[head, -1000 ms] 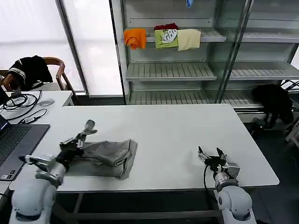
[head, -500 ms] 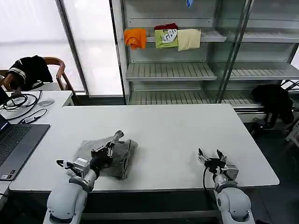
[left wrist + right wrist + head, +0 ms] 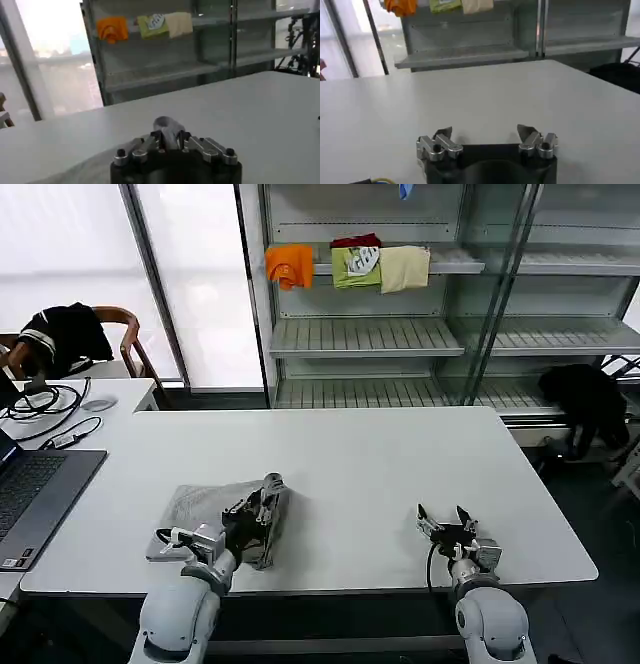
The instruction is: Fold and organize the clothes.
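Left pincer [image 3: 268,487] is pressed together on a bunched fold of the light grey shirt [image 3: 205,504], which lies partly folded near the front edge of the white worktop [image 3: 370,464]. In the left wrist view the fingers [image 3: 159,138] meet around a small hump of grey cloth [image 3: 167,126] that stands up between them. From that pincer the rest of the shirt spreads flat back toward the robot's left side, its near edge lying just beside the left arm's wrist, while a doubled-over edge of cloth sits under the pincer itself. Right pincer [image 3: 444,522] rests low over the bare worktop, well apart from the shirt on the robot's right, with its fingers [image 3: 439,142] spread wide and nothing between them. Beyond both pincers, past the far edge of the worktop, a metal shelf rack [image 3: 365,334] carries orange [image 3: 290,264], green [image 3: 356,264] and cream garments [image 3: 404,268]. Off to the left of the left pincer, a laptop [image 3: 30,489] sits on a neighbouring desk.
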`<state>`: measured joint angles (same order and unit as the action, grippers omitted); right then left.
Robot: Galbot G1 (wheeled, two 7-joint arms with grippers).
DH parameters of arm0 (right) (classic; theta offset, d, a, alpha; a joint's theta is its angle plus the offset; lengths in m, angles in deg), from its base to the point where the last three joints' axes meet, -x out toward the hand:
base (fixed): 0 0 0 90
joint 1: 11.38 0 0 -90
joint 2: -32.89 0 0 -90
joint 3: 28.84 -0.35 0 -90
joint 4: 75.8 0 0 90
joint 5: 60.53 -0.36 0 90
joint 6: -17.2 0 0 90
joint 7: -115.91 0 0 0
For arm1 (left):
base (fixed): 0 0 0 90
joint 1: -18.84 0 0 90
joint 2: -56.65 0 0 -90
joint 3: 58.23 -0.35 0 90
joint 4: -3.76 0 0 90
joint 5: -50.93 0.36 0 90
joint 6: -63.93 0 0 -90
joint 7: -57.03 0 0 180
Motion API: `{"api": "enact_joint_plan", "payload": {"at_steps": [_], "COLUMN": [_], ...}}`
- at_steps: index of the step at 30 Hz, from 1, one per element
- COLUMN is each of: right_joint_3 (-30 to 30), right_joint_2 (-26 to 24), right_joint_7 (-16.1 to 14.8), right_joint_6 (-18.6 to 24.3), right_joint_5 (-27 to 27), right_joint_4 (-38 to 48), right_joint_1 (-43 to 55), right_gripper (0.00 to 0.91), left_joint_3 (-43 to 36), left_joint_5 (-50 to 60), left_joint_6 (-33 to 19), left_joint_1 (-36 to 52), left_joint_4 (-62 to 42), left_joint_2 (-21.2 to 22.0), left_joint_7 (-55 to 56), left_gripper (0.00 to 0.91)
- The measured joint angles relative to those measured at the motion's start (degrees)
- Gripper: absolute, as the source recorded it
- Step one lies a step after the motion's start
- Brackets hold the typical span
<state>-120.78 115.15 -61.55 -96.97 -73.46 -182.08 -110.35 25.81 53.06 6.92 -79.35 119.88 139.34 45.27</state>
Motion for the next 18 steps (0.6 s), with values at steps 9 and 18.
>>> {"api": "enact_joint_plan", "payload": {"at_steps": [9,18], "right_joint_3": [0.8,1.0], "right_joint_2": [0.9,0.8], "right_joint_7": [-1.7,-2.2], "right_joint_6": [1.1,1.4], "right_joint_5": [0.9,1.8], "right_joint_4": [-2.0,-2.3], "right_joint_1": [0.0,-0.1], "right_gripper": [0.907,0.907], "left_joint_3": [-0.4,11.4], "left_joint_5": [-4.8,-12.6], "left_joint_6": [-0.1,-3.6], "left_joint_1": [-0.2,-1.2], "left_joint_4": [3.8,2.0], "left_joint_2": [3.3,-1.7], "left_joint_7": [2.9,3.0], "left_gripper": [0.907,0.907]}}
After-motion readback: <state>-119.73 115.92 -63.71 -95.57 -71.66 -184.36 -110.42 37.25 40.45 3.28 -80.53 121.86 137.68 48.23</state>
